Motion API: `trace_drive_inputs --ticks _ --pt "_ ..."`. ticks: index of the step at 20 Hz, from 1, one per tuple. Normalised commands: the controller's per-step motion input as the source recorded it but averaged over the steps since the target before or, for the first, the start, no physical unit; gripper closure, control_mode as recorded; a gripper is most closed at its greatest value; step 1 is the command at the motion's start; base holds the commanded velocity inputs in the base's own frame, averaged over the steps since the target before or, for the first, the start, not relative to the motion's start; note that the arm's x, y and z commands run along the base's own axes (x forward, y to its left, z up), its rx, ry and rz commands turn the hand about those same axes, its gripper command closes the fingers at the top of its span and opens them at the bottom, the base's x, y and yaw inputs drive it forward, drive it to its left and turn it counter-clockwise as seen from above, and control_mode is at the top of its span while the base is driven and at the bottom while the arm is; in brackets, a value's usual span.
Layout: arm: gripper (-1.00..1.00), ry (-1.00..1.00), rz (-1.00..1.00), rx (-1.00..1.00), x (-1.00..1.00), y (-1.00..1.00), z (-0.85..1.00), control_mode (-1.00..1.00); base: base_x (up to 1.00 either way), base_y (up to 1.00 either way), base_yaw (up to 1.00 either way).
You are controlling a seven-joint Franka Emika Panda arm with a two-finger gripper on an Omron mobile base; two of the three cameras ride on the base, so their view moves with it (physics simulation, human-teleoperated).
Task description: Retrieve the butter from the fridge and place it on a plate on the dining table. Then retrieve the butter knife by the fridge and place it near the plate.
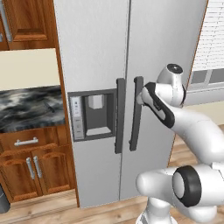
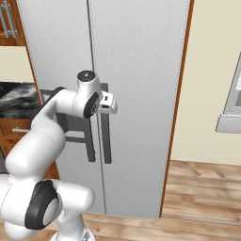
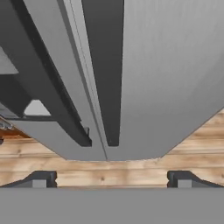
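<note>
Tool [image 3: 112,178] wide open beside closed fridge [image 1: 100,48] handles [image 1: 136,111], marbled counter [image 1: 30,107] leftward.

One fridge [image 1: 105,52] with two doors shut, two dark vertical handles [image 1: 120,114] at its centre seam and one water dispenser panel [image 1: 92,113]. Left of the fridge: one marbled counter [image 1: 30,107], two lower cabinet doors [image 1: 35,173].

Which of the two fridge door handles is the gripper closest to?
The right-door handle, beside the open gripper; the other handle sits by the dispenser panel.

Wooden cabinets [image 1: 26,168], marbled counter [image 1: 28,107], plank floor [image 2: 202,193], cream wall [image 2: 207,70]
</note>
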Motion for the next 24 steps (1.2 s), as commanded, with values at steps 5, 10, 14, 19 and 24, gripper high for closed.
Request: trace_drive_inputs --ticks 5,10,14,19,24 --pt "-1.0 0.0 0.0 0.0 0.48 0.0 -0.02 -1.0 0.0 0.0 0.0" --pt "-1.0 0.0 0.0 0.0 0.69 0.0 -0.02 -1.0 0.0 0.0 0.0" --pt "-1.0 0.0 0.0 0.0 0.5 0.0 -0.07 -1.0 0.0 0.0 0.0" --pt "-1.0 0.0 0.0 0.0 0.3 0.0 -0.14 -1.0 0.0 0.0 0.0" --pt "-1.0 0.0 0.0 0.0 0.26 0.05 -0.27 -1.0 0.0 0.0 0.0"
